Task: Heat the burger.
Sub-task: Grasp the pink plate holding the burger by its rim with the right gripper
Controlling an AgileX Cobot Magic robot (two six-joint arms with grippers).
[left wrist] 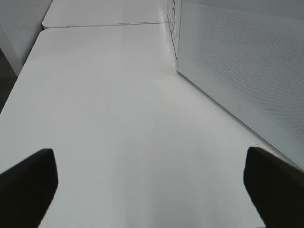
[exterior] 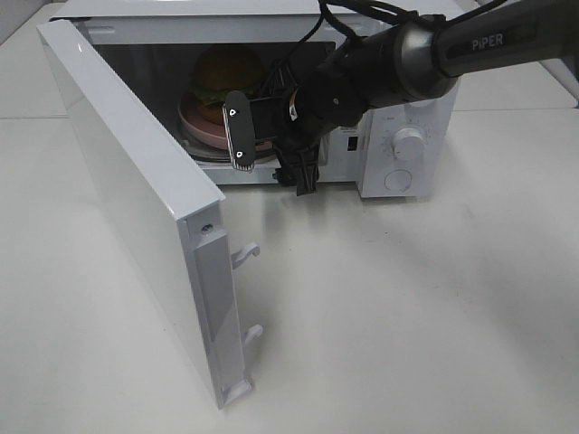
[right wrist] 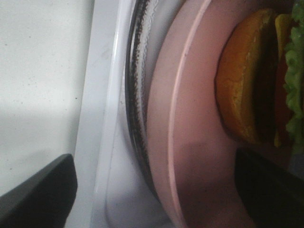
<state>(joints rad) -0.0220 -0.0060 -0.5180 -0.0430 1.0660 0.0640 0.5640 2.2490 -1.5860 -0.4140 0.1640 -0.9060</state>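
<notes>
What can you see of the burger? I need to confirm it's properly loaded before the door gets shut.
The burger sits on a pink plate inside the open microwave, the plate resting on the glass turntable. It has a golden-brown domed bun, frilly green lettuce and a dark patty, stacked upright. The right wrist view shows its bottom bun flat on the plate. Nothing grips it.

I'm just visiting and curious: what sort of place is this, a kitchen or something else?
Probably a lab test bench set up like a kitchen, not a real one. A white microwave stands alone on bare white tables, its door open, a burger on a pink plate inside, and a robot arm reaches in.
</notes>
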